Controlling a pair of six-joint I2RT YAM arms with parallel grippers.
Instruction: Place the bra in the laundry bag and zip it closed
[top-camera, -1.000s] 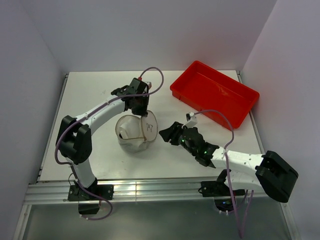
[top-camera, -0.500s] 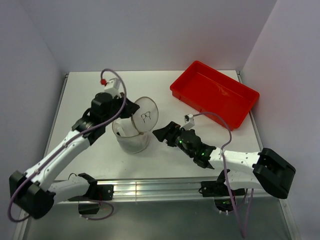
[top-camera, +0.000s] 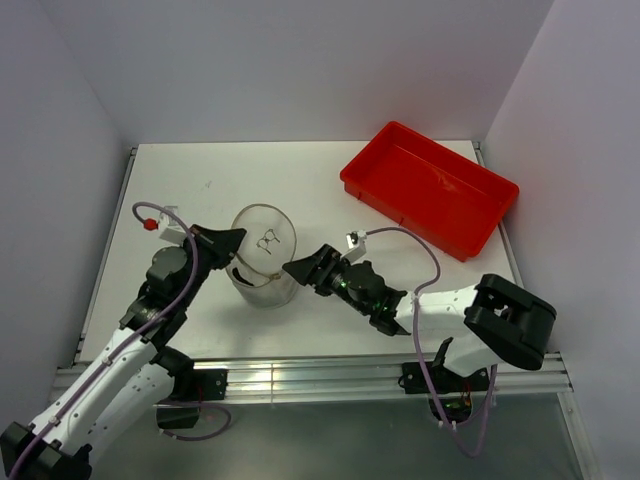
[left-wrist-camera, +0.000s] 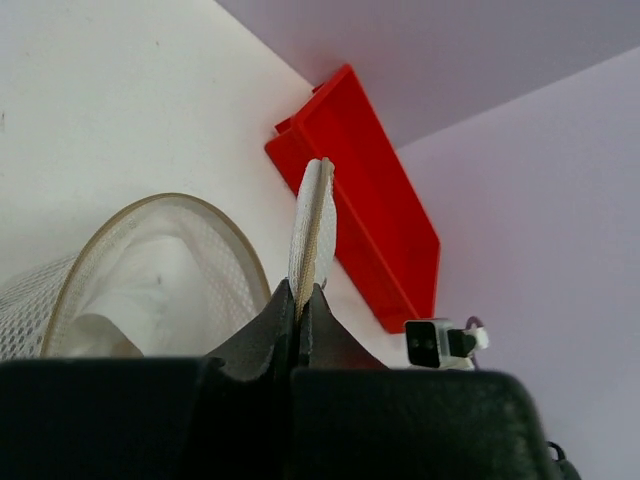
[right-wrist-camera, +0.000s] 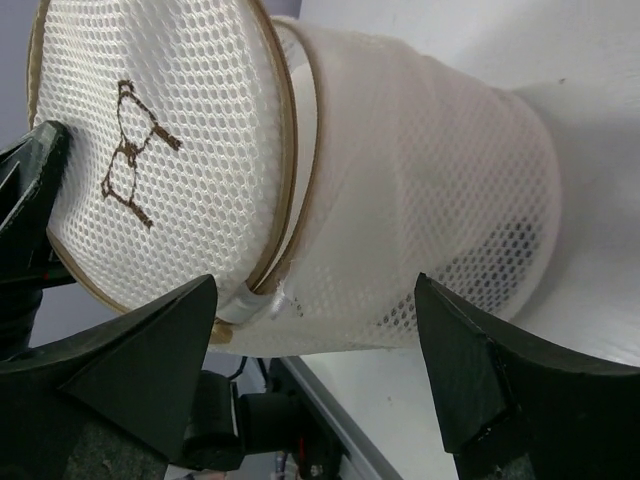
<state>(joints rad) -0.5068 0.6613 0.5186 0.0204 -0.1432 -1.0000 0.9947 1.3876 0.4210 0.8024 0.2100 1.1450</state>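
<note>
Where the left arm reaches in from the near-left corner of the desk (top-camera: 180, 185), the left end effector (top-camera: 232, 239) has its fingers pressed together, pinching the tan-edged rim of the lid (top-camera: 266, 237). The left wrist view confirms this: the lid (left-wrist-camera: 315, 215) rises edge-on out of the closed fingertips of the left end effector (left-wrist-camera: 300, 297), upright and thin.

Just right of that grip stands the laundry bag (top-camera: 262, 278), a whitish mesh cylinder resting on the desk near its middle. Its round lid is lifted off the mouth and tilted, attached along one side only; the zipper is not run closed. A brown stitched emblem shows on the lid face (right-wrist-camera: 130, 150). In the left wrist view the mouth of the laundry bag (left-wrist-camera: 215, 225) gapes open, and smooth white fabric, taken to be the bra (left-wrist-camera: 150, 285), lies inside it below the rim. Cups and straps cannot be made out.

Next to the right, the right end effector (top-camera: 300, 270) is spread wide, its fingers apart on either side of the bag wall near the lid hinge. From the right wrist view, the right end effector (right-wrist-camera: 315, 300) brackets the mesh; whether either finger touches it cannot be told. It holds nothing.

At the far right a red tray (top-camera: 470, 215) sits apart from the bag.
</note>
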